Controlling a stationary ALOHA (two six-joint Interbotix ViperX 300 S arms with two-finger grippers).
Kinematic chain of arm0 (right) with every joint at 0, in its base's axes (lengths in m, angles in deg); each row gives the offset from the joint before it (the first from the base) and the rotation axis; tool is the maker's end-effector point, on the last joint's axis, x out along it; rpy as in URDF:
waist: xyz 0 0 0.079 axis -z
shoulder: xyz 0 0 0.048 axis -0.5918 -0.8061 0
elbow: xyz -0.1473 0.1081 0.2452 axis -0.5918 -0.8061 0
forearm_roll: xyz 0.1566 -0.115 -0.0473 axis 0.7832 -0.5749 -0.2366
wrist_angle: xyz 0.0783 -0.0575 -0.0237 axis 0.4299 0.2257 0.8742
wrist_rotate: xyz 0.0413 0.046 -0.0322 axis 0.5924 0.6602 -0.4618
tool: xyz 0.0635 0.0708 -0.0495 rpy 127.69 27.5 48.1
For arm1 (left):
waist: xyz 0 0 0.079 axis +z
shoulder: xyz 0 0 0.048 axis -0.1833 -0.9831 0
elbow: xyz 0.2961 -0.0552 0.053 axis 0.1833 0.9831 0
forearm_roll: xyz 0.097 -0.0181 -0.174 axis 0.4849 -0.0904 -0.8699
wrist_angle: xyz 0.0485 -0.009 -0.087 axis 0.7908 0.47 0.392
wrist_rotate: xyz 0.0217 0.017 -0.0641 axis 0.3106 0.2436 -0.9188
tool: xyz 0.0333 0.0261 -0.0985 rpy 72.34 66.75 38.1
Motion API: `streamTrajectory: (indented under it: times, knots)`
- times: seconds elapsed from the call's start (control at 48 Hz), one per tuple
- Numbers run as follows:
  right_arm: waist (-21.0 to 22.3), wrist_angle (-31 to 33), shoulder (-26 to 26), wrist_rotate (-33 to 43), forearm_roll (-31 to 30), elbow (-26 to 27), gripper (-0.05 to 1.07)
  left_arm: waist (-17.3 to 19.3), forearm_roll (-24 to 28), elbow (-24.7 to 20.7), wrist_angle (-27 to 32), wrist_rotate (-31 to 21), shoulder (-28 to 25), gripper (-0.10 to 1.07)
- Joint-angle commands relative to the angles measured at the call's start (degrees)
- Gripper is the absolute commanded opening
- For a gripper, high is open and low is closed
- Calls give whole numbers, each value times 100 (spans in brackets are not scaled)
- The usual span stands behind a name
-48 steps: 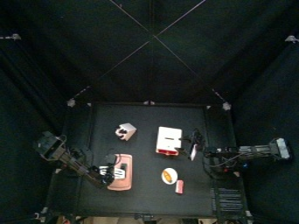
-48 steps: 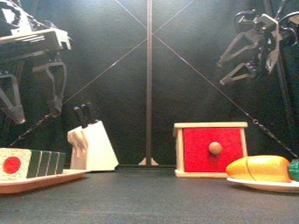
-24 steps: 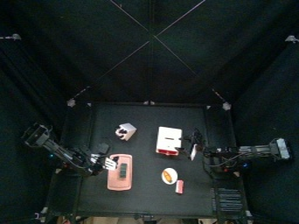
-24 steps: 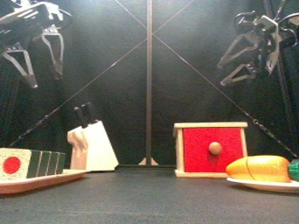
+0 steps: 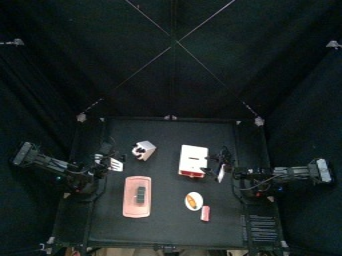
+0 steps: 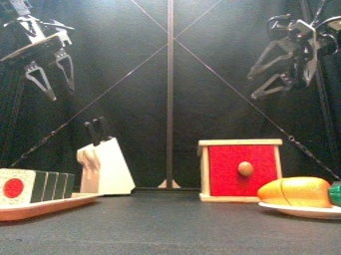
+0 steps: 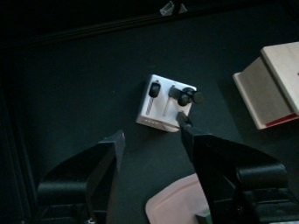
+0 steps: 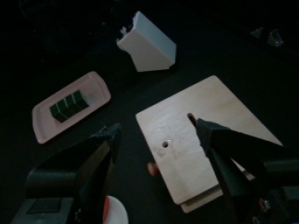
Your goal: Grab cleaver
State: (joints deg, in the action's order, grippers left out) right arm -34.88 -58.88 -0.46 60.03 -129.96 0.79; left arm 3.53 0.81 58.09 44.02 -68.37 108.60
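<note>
**Two pincers aloft, the cleaver in its block**

Two pincers hang above the tabletop (image 5: 160,135), and neither holds anything. We see the left pincer (image 6: 48,75) high at the left of the front view, its jaws spread wide and pointing down, well above the knife block (image 6: 104,166). In the left wrist view that same pincer (image 7: 152,140) looks down on the block (image 7: 166,107), which lies between the two released jaws but far below them.

We find the knife block standing on the left half of the tabletop (image 5: 143,152), toward the back. Dark handles stick out of its top (image 6: 94,127); we take the cleaver to be one of them, though we cannot tell which.

In front of the block lies a pink tray (image 5: 136,196) carrying dark slices and a red-and-white round piece (image 6: 15,186). Right of the block we see a wooden box with a red front and a knob (image 6: 241,169), and at the front right a plate (image 6: 300,208) with a yellow and orange food item on it.

The right pincer (image 6: 282,72) rests high at the right, above the box. Its wrist view shows the jaws released (image 8: 158,144) over the box's pale top (image 8: 205,140), with the tray (image 8: 70,107) and the block (image 8: 149,45) beyond.
</note>
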Motion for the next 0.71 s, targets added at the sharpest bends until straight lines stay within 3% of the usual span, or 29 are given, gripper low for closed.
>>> streamTrajectory:
  times: [0.0,0.333,0.688]
  knots:
    - [26,-18,-35,9,-9,62,99,396,167,-35,-422,176,-18,88]
    - [62,-18,-35,0,-18,53,99,967,580,193,-1406,343,-272,88]
    - [88,-35,-35,-9,-18,53,99,1204,747,281,-1564,352,-431,88]
